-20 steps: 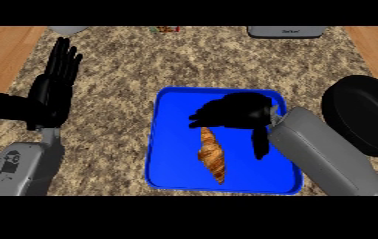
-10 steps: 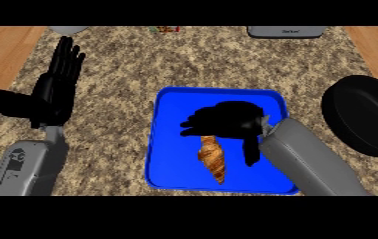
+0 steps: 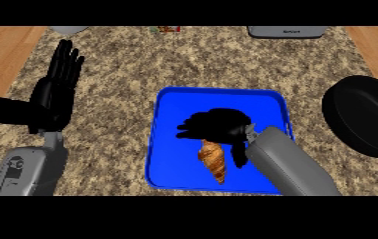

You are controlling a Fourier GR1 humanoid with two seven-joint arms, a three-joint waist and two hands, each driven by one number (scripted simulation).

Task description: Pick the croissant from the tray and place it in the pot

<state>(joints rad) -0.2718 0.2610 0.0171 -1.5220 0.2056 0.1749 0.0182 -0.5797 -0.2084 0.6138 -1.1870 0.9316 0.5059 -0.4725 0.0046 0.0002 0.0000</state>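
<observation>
blue tray [image 3: 166, 133] (golden-brown croissant [image 3: 213, 162])

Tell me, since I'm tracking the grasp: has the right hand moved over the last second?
Yes. The right hand has shifted toward the blue tray's left rim, now covering the croissant's top end.

croissant [image 3: 212, 161] lies on the tray [image 3: 170, 133] mid-counter; pot [image 3: 354, 113] sits to its right.
</observation>
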